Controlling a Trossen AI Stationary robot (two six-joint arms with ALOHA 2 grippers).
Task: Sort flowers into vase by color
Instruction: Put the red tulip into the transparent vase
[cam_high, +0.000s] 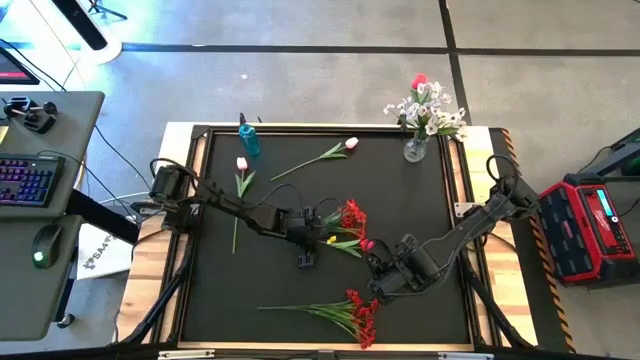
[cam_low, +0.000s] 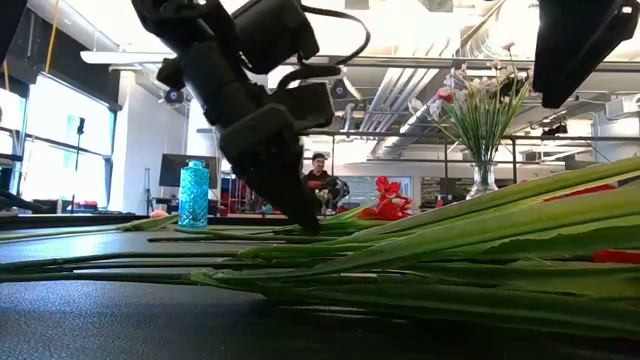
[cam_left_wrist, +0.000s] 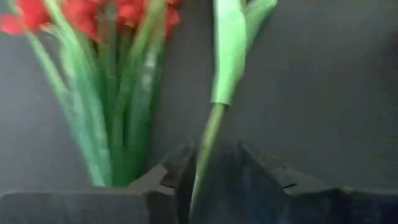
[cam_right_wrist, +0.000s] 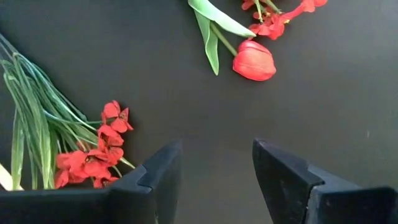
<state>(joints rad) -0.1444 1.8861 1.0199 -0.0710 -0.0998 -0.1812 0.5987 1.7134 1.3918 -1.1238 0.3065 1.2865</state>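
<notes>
I'm seeing my left pincer (cam_high: 318, 240) sitting by the red bunch (cam_high: 349, 217) mid-counter (cam_high: 215, 290); my right pincer (cam_high: 377, 283) is hovering above another red bunch (cam_high: 355, 314).

The counter (cam_high: 220, 290) has a black mat with a pale wooden rim. On it lie a bunch of red blooms (cam_high: 352, 216) on green stems, a second red bunch (cam_high: 360, 315), a red tulip (cam_right_wrist: 254, 61) with green leaves, and two pink-white tulips (cam_high: 241, 164) (cam_high: 350, 144). A turquoise bottle (cam_high: 248, 139) stands well apart from a clear vase (cam_high: 416, 148) of white sprays (cam_high: 432, 112). Both claws (cam_high: 305, 258) (cam_high: 382, 287) are dark.
</notes>
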